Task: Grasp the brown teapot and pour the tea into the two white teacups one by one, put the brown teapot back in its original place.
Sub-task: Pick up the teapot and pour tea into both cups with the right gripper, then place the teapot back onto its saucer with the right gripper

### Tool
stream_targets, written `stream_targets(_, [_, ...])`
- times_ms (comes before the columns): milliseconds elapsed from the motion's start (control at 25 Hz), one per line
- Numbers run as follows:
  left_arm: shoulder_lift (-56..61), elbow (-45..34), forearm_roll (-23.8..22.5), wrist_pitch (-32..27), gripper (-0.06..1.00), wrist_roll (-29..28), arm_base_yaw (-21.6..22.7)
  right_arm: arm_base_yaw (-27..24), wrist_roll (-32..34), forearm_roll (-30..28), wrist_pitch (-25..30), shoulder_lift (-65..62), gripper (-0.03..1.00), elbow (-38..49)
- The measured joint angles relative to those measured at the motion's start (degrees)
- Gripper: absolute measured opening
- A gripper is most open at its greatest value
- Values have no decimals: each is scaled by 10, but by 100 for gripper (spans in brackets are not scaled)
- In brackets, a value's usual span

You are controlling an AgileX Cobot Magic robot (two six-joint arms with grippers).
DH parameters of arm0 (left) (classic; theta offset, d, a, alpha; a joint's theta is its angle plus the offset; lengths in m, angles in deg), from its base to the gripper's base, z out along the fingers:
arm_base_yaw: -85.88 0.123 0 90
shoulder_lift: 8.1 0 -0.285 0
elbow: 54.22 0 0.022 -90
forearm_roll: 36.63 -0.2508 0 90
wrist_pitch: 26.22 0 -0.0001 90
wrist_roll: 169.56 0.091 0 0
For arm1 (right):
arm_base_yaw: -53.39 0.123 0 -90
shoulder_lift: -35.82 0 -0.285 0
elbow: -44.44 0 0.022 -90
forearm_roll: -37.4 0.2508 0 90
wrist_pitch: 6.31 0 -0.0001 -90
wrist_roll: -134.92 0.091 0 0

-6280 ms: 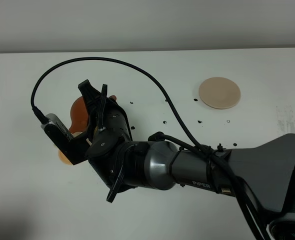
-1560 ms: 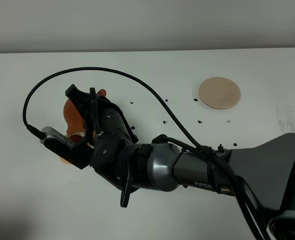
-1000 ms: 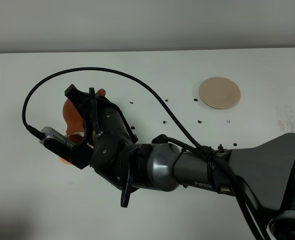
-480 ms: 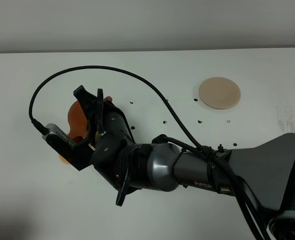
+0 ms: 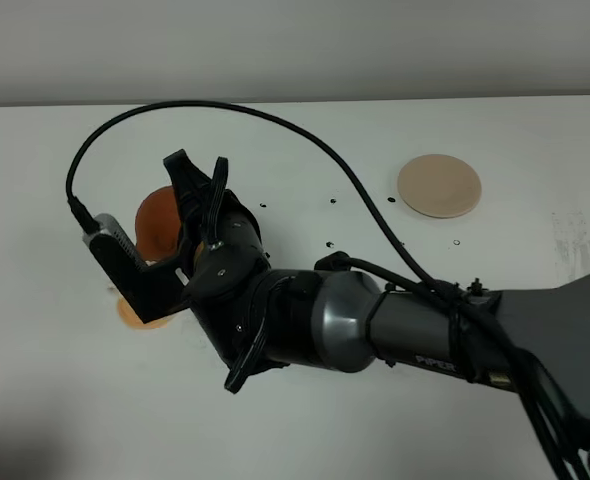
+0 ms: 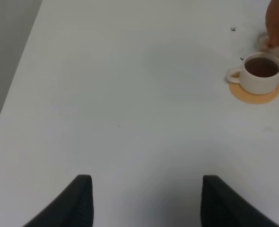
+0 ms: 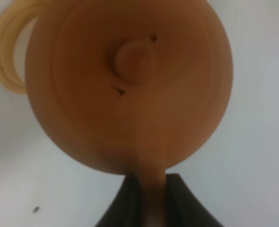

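Observation:
The brown teapot (image 5: 157, 222) hangs above the table's left part, its side handle clamped in my right gripper (image 5: 198, 188), which has reached across from the right. The right wrist view looks down on the teapot (image 7: 130, 85) and its lid knob, with the handle between the shut fingers of my right gripper (image 7: 151, 191). One white teacup (image 6: 258, 73), full of dark tea, stands on an orange saucer (image 6: 255, 96). The teapot (image 6: 277, 23) hovers just beyond it. My left gripper (image 6: 146, 203) is open over bare table. The beige coaster (image 5: 439, 186) lies bare at the back right.
An orange saucer edge (image 5: 133, 313) peeks out under the right wrist camera. Small dark specks (image 5: 330, 202) dot the white table between teapot and coaster. A black cable (image 5: 275, 125) arcs above the right arm. The table's left edge (image 6: 16, 85) shows in the left wrist view.
The right wrist has rolled back and shifted slightly right. The teapot now sits more level than half a second ago. The grip on the handle is unchanged.

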Motion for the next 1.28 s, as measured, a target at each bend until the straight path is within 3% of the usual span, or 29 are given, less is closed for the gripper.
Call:
stream_targets(120, [0, 0, 0, 0, 50, 0, 0, 0, 1, 81, 18, -22, 9, -18])
stream_targets(480, [0, 0, 0, 0, 50, 0, 0, -12, 39, 412, 60, -81, 9, -41])
stream_targets(600, [0, 0, 0, 0, 50, 0, 0, -18, 43, 481, 67, -92, 9, -32])
stream_targets(720, [0, 0, 0, 0, 50, 0, 0, -18, 45, 530, 44, -103, 9, -7])
stream_targets(920, [0, 0, 0, 0, 50, 0, 0, -18, 45, 589, -59, -104, 9, 51])
stream_targets(1120, [0, 0, 0, 0, 50, 0, 0, -18, 45, 620, -148, -104, 9, 97])
stream_targets(1280, [0, 0, 0, 0, 50, 0, 0, -27, 45, 624, -175, -88, 9, 102])
